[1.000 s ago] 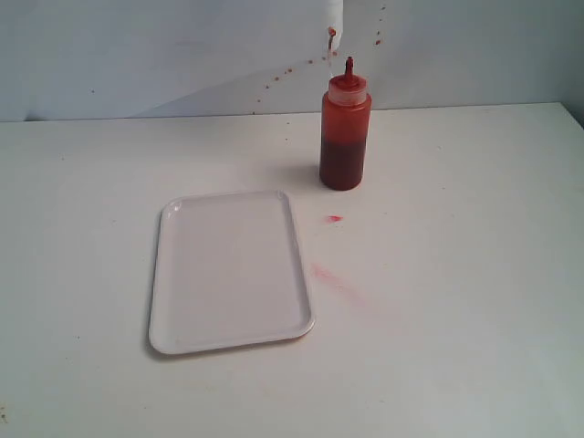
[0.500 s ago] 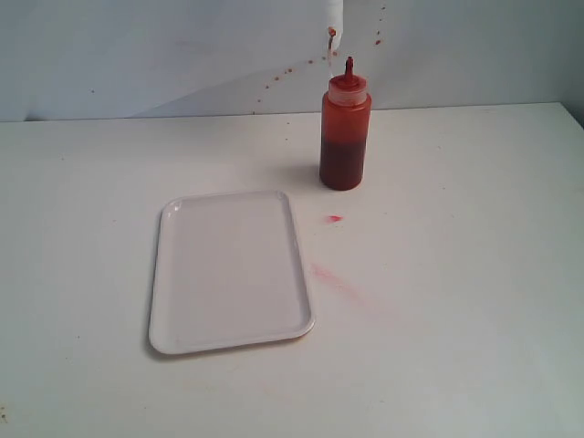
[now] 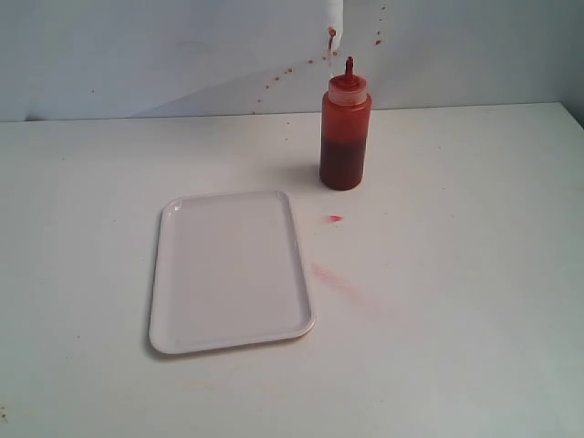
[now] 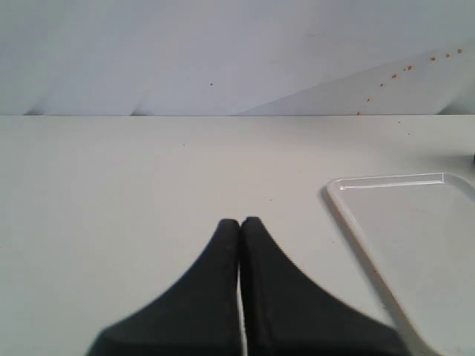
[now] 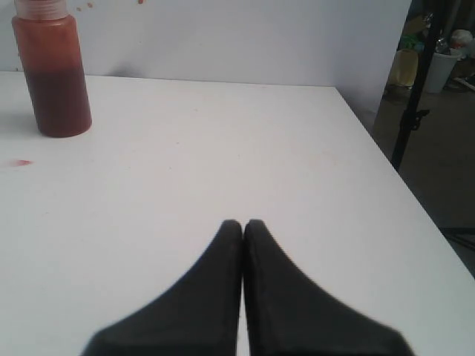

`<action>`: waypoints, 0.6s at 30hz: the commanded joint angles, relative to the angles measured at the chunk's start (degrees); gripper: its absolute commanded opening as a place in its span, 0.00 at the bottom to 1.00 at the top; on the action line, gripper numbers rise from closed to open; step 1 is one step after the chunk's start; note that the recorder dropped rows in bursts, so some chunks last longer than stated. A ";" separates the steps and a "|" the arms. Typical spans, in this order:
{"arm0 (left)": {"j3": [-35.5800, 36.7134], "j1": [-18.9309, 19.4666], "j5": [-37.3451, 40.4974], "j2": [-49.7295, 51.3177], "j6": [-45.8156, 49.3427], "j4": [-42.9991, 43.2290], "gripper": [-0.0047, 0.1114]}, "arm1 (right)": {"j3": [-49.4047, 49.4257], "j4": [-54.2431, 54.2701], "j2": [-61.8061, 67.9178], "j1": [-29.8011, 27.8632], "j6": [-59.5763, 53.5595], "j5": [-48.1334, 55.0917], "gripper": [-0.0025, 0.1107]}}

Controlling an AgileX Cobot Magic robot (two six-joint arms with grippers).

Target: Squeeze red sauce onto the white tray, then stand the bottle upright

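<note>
The bottle (image 3: 345, 132) stands upright on the white table behind the tray's far right corner, red-tinted and darker in its lower part, with a pointed nozzle cap. It also shows in the right wrist view as the bottle (image 5: 51, 70), well away from my right gripper (image 5: 243, 223), which is shut on nothing. The white tray (image 3: 228, 270) lies flat with no sauce visible on it. Its corner, the tray (image 4: 415, 245), is beside my left gripper (image 4: 240, 221), which is shut and empty. Neither gripper shows in the exterior view.
A small red spot (image 3: 334, 219) and a pale pink smear (image 3: 333, 281) mark the table right of the tray. Reddish specks (image 3: 274, 84) dot the back wall. The table's edge (image 5: 393, 178) drops off on the right, with a stand (image 5: 419, 89) beyond.
</note>
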 commanded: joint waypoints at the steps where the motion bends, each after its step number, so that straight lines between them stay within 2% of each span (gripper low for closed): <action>1: 0.27 0.16 -0.39 -0.24 -0.10 0.16 0.04 | 0.19 0.23 -0.30 0.14 0.23 -0.52 0.02; 4: 0.27 0.16 -0.99 -0.24 1.23 4.23 0.04 | 0.19 0.23 -0.30 0.14 0.23 -0.52 0.02; 5: 0.27 0.16 -3.54 -0.24 1.23 4.70 0.04 | 0.19 0.23 -0.30 0.14 0.23 -0.52 0.02; 7: 0.27 0.16 -13.56 -0.24 0.05 -1.10 0.04 | 0.19 0.23 -0.30 0.14 0.23 -0.52 0.02; 9: 0.27 0.16 -25.54 -0.24 -3.22 -9.31 0.04 | 0.19 0.23 -0.30 0.14 0.13 -0.52 0.02; 10: 0.27 0.16 -32.69 -0.24 -5.97 -10.73 0.04 | 0.19 0.23 -0.30 0.14 0.13 -0.52 0.02; 13: 0.27 0.16 -48.61 -0.24 -11.14 -10.73 0.04 | 0.19 0.23 -0.30 0.14 0.13 -0.52 0.02; 16: 0.27 0.16 -59.24 -0.24 -17.87 -8.80 0.04 | 0.19 0.23 -0.30 0.14 0.13 -0.52 0.02; 18: 0.27 0.16 -62.87 -0.24 -22.46 -6.10 0.04 | 0.19 0.23 -0.30 0.14 0.13 -0.52 0.02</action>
